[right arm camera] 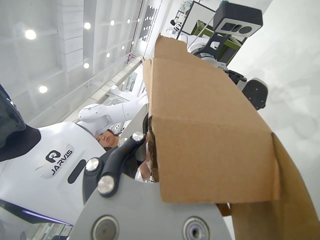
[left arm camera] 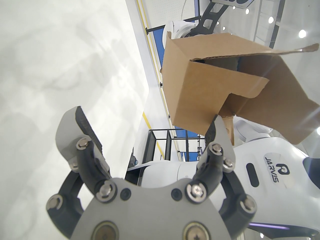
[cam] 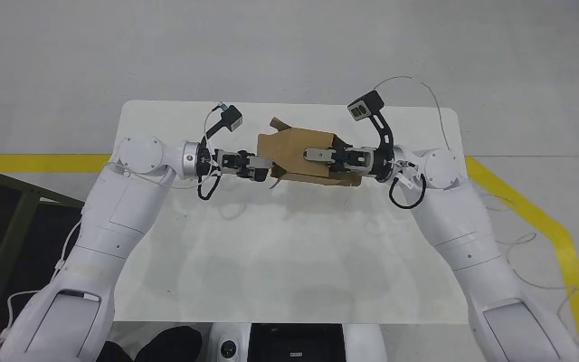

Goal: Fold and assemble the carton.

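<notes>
While the right gripper (cam: 317,156) pinches one wall of the brown corrugated carton (cam: 291,152), the box sits half-formed over the far middle of the white table (cam: 298,262), its end flaps splayed. The left gripper (left arm camera: 148,113), jaws spread, has one fingertip (left arm camera: 220,136) at a flap's corner. Broad tabletop lies toward the robot, and the table's far edge is near.

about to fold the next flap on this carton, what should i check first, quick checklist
1. Right pincer gripping the carton: ok, clamped on a wall.
2. Left pincer open and ready: ok, jaws wide apart.
3. Left pincer set on a flap: not ok, one finger only touches a panel edge.
4. Carton end closed: not ok, flaps stand ajar, inside visible.
5. Carton resting on the table: not ok, held up in the air.
</notes>
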You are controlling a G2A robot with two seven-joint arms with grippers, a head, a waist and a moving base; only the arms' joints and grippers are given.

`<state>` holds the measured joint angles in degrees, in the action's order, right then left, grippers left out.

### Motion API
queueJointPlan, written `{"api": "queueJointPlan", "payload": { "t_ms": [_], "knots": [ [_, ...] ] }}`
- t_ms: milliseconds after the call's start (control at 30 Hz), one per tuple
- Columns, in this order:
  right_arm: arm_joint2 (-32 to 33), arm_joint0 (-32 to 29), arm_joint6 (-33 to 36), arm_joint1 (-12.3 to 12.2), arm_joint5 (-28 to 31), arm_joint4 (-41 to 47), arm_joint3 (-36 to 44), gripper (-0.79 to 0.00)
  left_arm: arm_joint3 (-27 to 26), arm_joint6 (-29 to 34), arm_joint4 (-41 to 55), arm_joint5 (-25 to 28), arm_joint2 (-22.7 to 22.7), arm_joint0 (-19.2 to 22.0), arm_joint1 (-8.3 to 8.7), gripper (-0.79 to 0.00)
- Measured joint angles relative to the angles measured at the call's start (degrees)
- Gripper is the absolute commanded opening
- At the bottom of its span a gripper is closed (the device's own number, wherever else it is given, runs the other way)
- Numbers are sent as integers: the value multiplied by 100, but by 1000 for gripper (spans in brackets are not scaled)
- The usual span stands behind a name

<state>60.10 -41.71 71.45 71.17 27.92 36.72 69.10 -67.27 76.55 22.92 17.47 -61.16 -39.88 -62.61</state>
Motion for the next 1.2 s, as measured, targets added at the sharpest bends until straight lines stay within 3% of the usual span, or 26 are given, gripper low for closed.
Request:
{"api": "queueJointPlan", "payload": {
  "t_ms": [1200],
  "knots": [
    [-42,25,-62,76,19,-10,-21,-785,98,11,99,16,12,7,21,0]
  ]
}}
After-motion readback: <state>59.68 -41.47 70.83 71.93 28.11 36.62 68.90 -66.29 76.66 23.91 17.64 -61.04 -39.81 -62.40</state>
